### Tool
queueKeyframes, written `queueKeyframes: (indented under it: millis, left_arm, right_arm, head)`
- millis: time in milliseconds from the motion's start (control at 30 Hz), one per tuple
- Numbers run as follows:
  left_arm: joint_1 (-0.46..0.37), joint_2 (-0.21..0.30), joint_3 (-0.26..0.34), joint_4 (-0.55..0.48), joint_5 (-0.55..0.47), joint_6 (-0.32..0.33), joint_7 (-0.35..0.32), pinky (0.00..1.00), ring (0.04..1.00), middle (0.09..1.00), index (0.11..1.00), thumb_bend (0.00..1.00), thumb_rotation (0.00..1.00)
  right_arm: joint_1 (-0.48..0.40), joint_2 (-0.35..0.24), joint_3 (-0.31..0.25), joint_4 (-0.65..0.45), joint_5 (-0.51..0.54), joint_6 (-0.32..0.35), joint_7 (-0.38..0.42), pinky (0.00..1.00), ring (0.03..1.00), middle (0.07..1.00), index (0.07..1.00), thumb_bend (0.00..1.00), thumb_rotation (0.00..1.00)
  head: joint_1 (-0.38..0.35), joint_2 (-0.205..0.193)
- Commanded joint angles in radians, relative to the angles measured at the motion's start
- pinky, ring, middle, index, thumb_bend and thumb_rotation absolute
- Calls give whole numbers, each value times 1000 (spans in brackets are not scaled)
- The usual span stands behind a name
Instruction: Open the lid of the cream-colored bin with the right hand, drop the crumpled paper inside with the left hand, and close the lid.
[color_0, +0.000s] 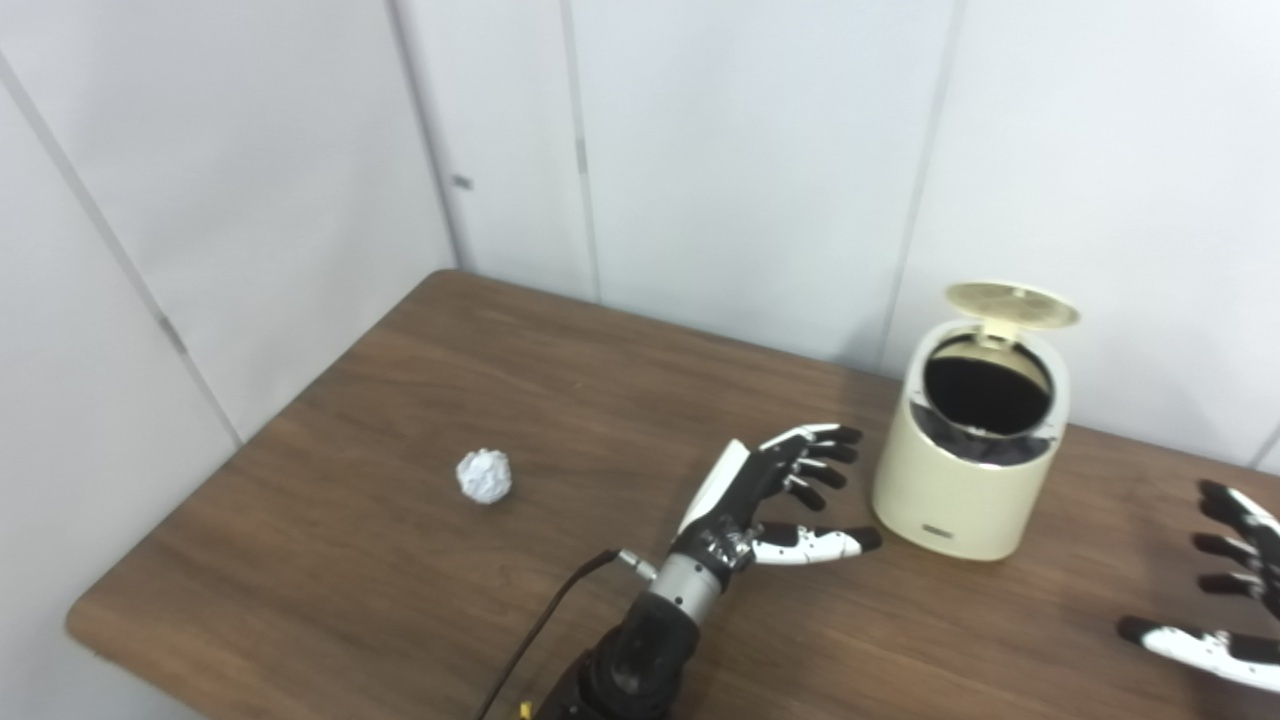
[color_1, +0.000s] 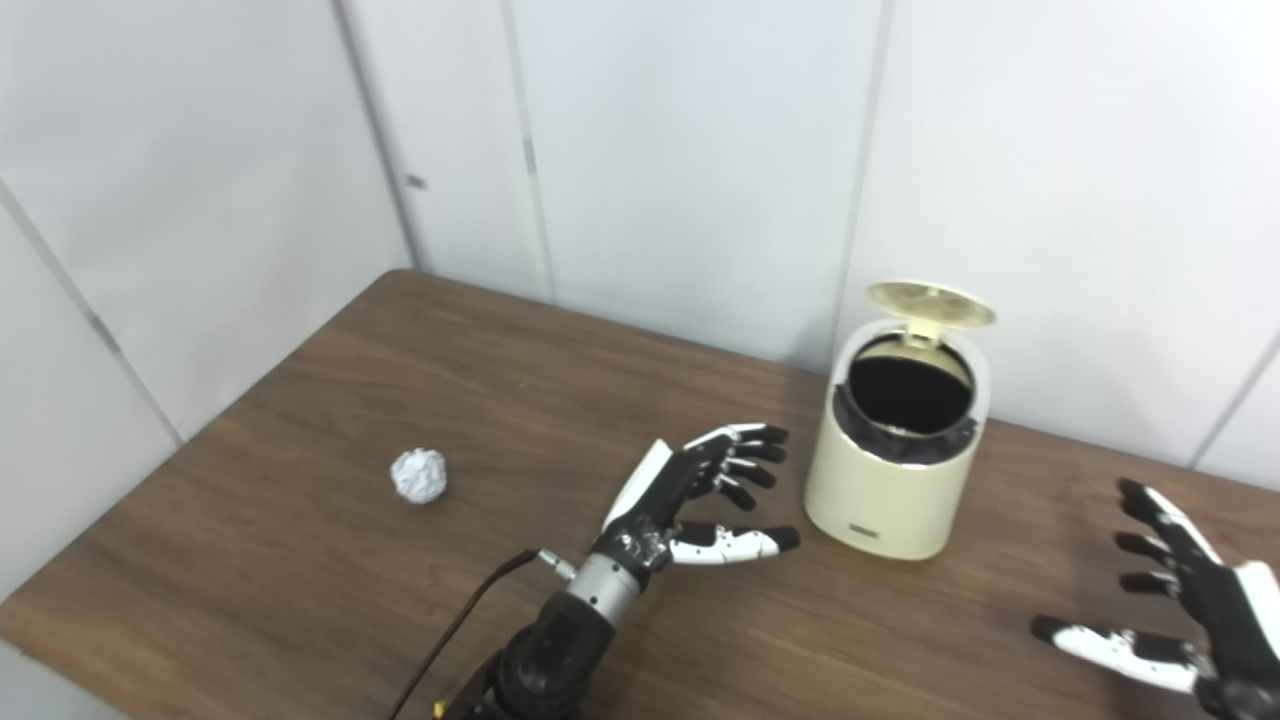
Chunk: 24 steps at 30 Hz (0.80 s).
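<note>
The cream-colored bin (color_0: 960, 490) stands on the brown table (color_0: 400, 600) at the right, its round lid (color_0: 1012, 305) tipped up at the back and the dark inside showing. A ball of crumpled white paper (color_0: 484, 475) lies alone on the table at the left. My left hand (color_0: 775, 495) hovers open just left of the bin, fingers spread toward it, holding nothing. Low at the right edge my right hand (color_1: 1180, 610) is open too, away from the bin.
White wall panels (color_0: 700, 150) close off the table's back and left sides. The table's left corner edge (color_0: 75, 625) lies near the paper. A black cable (color_0: 540, 630) runs along my left forearm.
</note>
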Motion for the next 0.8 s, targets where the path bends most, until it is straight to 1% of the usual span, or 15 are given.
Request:
queueKeyframes:
  millis: [0,67,100,167,233,267,300,333,367,433,533,633,667,767]
  left_arm:
    - [-13,29,4,-73,20,0,-1,548,696,780,817,754,157]
    - [2,65,8,-127,53,34,-16,547,697,784,817,755,150]
    - [10,89,8,-164,77,63,-29,550,700,789,818,756,157]
    - [21,126,9,-230,126,123,-54,558,706,791,814,765,168]
    - [27,188,6,-317,200,208,-110,569,713,793,806,760,167]
    - [28,208,2,-345,227,237,-130,580,719,795,804,746,172]
    - [28,252,-4,-390,276,276,-176,587,722,796,803,738,175]
    - [26,289,-9,-428,315,308,-219,581,708,770,789,732,143]
    - [25,314,-13,-453,340,331,-249,567,691,752,779,734,121]
    - [17,385,-7,-501,370,367,-319,543,669,732,763,749,100]
    - [5,451,8,-541,398,404,-384,538,677,752,764,772,99]
    - [-5,496,30,-566,411,432,-429,531,682,758,763,788,74]
    - [-9,514,35,-574,423,447,-452,521,678,760,763,795,65]
    - [-19,573,43,-592,479,483,-524,545,709,781,779,802,78]
  right_arm:
    - [-30,-16,-9,-47,0,-11,1,632,806,871,890,724,144]
    - [-29,-15,-7,-52,-3,-2,3,613,801,868,885,726,150]
    - [-28,-15,-7,-55,-2,2,6,594,796,867,884,725,150]
    - [-25,-16,-8,-60,0,10,10,599,801,876,885,721,148]
    - [-24,-19,-11,-55,-1,-3,6,596,793,870,881,725,158]
    - [-23,-20,-12,-52,-1,-9,5,589,788,864,879,730,170]
    - [-22,-21,-14,-52,2,-11,5,585,785,860,878,734,177]
    - [-21,-22,-17,-50,6,-15,5,569,781,858,874,745,197]
    - [-20,-23,-19,-49,10,-18,5,552,775,855,870,753,206]
    - [-21,-28,-23,-47,14,-25,7,535,768,854,867,759,227]
    - [-23,-32,-26,-47,15,-25,10,545,772,857,869,765,256]
    - [-24,-35,-27,-50,11,-21,12,512,762,852,864,781,282]
    - [-24,-35,-27,-48,11,-22,12,511,763,851,863,780,283]
    - [-26,-33,-29,-50,15,-20,14,488,763,843,858,791,276]
  head:
    - [2,0]
    - [3,-2]
    - [5,-4]
    - [4,-5]
    - [-3,-1]
    - [-3,-1]
    - [-4,-3]
    - [-4,-5]
    - [-4,-5]
    - [1,-8]
    - [7,-12]
    - [8,-12]
    - [8,-12]
    - [8,-12]
